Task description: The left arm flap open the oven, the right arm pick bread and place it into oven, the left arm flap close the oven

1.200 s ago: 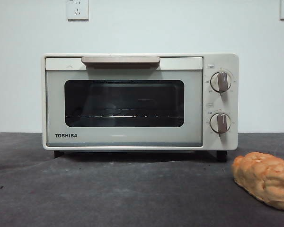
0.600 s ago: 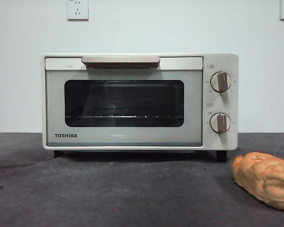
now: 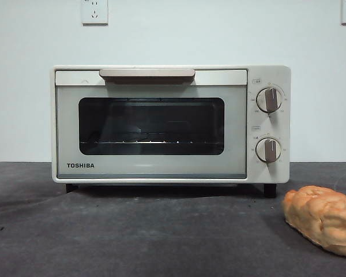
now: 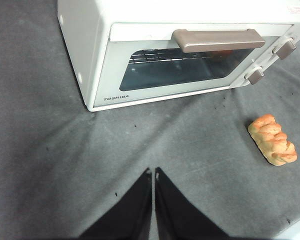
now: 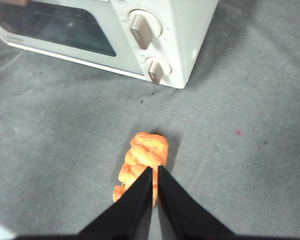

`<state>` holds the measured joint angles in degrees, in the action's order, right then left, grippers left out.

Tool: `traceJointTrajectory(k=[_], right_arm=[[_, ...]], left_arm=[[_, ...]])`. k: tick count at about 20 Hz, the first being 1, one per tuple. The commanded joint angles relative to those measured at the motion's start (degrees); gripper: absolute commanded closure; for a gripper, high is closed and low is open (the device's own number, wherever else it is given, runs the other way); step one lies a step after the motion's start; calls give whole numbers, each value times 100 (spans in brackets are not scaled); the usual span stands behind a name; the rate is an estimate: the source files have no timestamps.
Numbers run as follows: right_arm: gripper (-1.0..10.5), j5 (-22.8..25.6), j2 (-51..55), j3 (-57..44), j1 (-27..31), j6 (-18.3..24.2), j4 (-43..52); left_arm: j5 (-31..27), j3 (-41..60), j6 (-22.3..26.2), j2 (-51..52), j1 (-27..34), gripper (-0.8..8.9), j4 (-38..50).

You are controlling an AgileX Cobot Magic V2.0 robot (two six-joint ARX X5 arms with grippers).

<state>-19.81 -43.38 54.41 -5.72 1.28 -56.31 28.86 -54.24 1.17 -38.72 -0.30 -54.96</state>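
The cream-white Toshiba oven (image 3: pixel 161 124) stands on the grey table with its door closed, beige bar handle (image 3: pixel 147 73) at the top. It also shows in the left wrist view (image 4: pixel 155 55) and the right wrist view (image 5: pixel 115 35). The golden-orange bread (image 3: pixel 324 218) lies on the table in front of the oven's knob side, and shows in the left wrist view (image 4: pixel 272 140). My left gripper (image 4: pixel 153 173) is shut and empty, above the table in front of the oven door. My right gripper (image 5: pixel 154 171) is shut and empty, hovering high above the table.
Two beige knobs (image 3: pixel 269 99) sit on the oven's right panel. A white wall with power sockets (image 3: pixel 94 11) stands behind the oven. The dark grey cloth (image 3: pixel 132 231) covers the table. No arm shows in the front view.
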Motion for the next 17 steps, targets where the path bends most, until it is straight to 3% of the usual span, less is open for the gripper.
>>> traceJointTrajectory(k=[1, 2, 5, 13, 17], right_arm=[[930, -35, -35, 122, -20, 61, 22], [894, -42, -35, 122, -22, 39, 11], [507, -138, -35, 122, -20, -92, 11], [488, -136, -68, 109, -52, -426, 11], [488, -133, -114, -76, -415, -730, 98]], left_arm=[[35, -109, 120, -31, -15, 797, 52], [35, -109, 118, -31, -15, 797, 52], [35, -109, 118, -28, -15, 796, 52], [35, -109, 118, -28, -15, 797, 55], [35, -109, 116, -20, -15, 796, 55]])
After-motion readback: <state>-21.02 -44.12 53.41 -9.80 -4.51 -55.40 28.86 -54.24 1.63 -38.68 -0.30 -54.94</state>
